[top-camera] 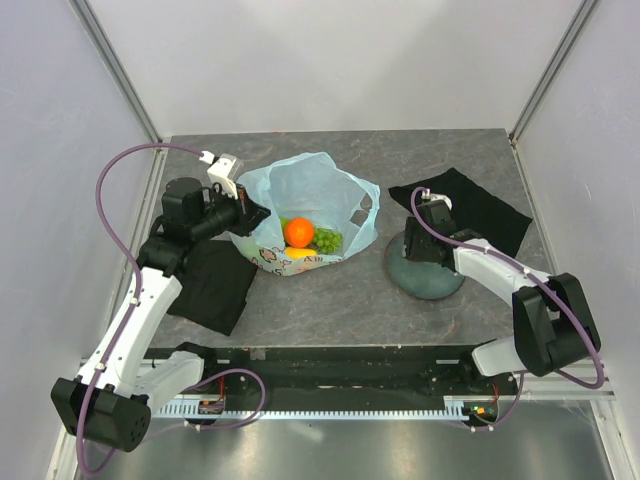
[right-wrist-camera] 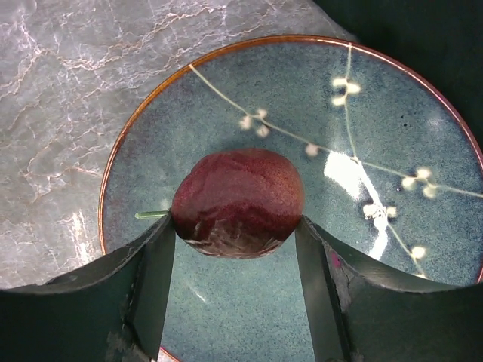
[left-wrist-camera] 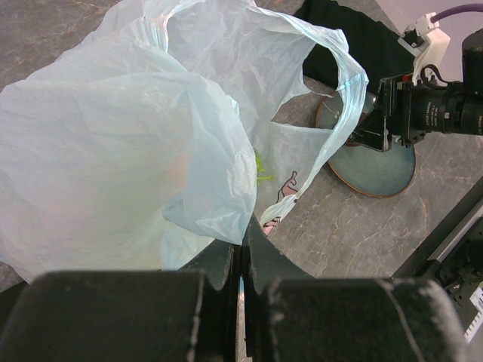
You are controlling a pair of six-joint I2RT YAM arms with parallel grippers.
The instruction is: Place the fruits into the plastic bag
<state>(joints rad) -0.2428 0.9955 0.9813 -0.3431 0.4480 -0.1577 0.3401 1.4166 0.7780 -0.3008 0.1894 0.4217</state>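
Observation:
The light-blue plastic bag (top-camera: 310, 190) (left-wrist-camera: 113, 128) stands open at the middle of the table. Inside it lie an orange (top-camera: 298, 232), a green grape bunch (top-camera: 327, 240) and a yellow fruit (top-camera: 297, 253). My left gripper (top-camera: 255, 215) (left-wrist-camera: 243, 241) is shut on the bag's left rim and holds it up. A dark red-purple round fruit (right-wrist-camera: 238, 200) rests on the grey-blue plate (right-wrist-camera: 377, 113) (top-camera: 425, 278). My right gripper (right-wrist-camera: 236, 226) (top-camera: 422, 240) is down over the plate, its two fingertips pressed against the fruit's sides.
One black cloth (top-camera: 212, 285) lies under the left arm and another (top-camera: 470, 205) behind the plate at the right. The plate (left-wrist-camera: 377, 170) sits just right of the bag's handle loop. Grey walls and metal posts enclose the table.

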